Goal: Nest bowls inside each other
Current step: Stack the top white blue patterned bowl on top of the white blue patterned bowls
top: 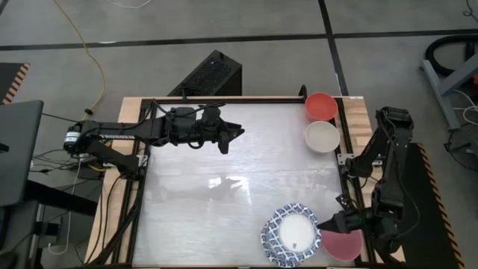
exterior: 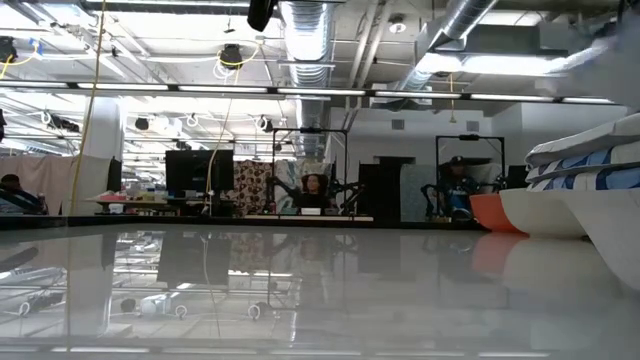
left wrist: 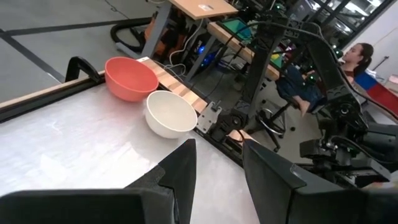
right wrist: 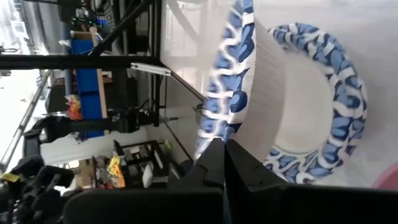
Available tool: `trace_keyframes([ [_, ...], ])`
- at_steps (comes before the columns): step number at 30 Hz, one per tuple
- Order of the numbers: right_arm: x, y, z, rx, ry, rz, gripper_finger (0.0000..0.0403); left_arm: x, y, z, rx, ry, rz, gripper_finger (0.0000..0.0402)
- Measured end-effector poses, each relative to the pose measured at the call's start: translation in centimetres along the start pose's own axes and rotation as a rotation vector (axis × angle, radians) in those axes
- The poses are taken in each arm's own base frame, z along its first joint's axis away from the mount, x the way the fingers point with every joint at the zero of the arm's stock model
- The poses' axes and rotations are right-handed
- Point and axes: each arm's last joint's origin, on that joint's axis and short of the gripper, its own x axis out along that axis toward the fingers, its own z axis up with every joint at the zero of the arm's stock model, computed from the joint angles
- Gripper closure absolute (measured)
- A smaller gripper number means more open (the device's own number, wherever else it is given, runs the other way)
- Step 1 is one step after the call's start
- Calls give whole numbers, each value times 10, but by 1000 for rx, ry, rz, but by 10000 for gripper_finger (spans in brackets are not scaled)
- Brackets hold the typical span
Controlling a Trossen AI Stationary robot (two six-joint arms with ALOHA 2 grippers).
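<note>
On glossy white table (top: 224,194): blue-rimmed stack (top: 291,235) near corner beside pink bowl (top: 342,245), red bowl (top: 320,105) touching cream bowl (top: 323,136) far corner; right gripper (top: 326,223) clenched at stack rim, left gripper (top: 237,134) parted, empty; next, probably fetch cream bowl.

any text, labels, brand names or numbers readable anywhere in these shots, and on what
None can be read.
The red round bowl, the plain cream-white round bowl and the stacked white bowls with blue patterned rims bear no lettering.
The dark robot arms show no legible marking.
Screens and shelves in the room behind are too small to read.
</note>
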Motion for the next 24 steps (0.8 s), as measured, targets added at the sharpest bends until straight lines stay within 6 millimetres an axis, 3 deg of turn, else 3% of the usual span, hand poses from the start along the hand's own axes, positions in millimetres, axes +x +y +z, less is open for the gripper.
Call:
trace_keyframes([
  [24, 7, -1, 3, -94, 50, -97, 388, 0, 1, 1, -4, -28, 40, 282],
])
